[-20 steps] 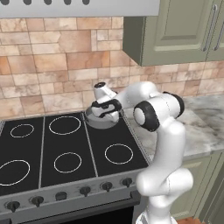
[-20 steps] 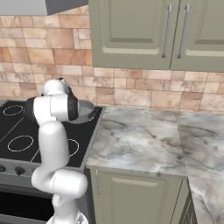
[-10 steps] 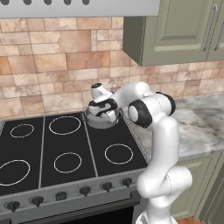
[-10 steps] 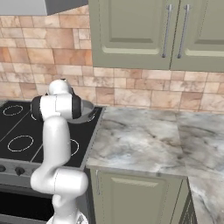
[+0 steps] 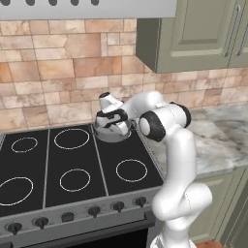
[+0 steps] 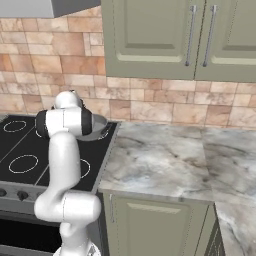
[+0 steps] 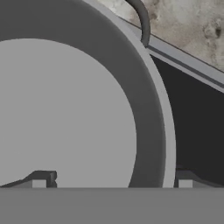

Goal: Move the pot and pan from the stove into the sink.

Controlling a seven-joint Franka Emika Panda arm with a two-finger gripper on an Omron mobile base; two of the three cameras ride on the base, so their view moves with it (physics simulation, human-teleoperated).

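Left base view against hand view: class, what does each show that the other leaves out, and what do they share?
Left base view: the knobs, the brick wall, the cabinets, and the gripper over the pot at the stove's back right corner. Hand view: the pot's side handle close up, and the open fingertips standing either side of its rim. Shared: the pot, the black stove glass and the marbled counter.

The gripper (image 5: 112, 125) hides most of the pot (image 5: 113, 133), whose rim the hand view's edges cut off
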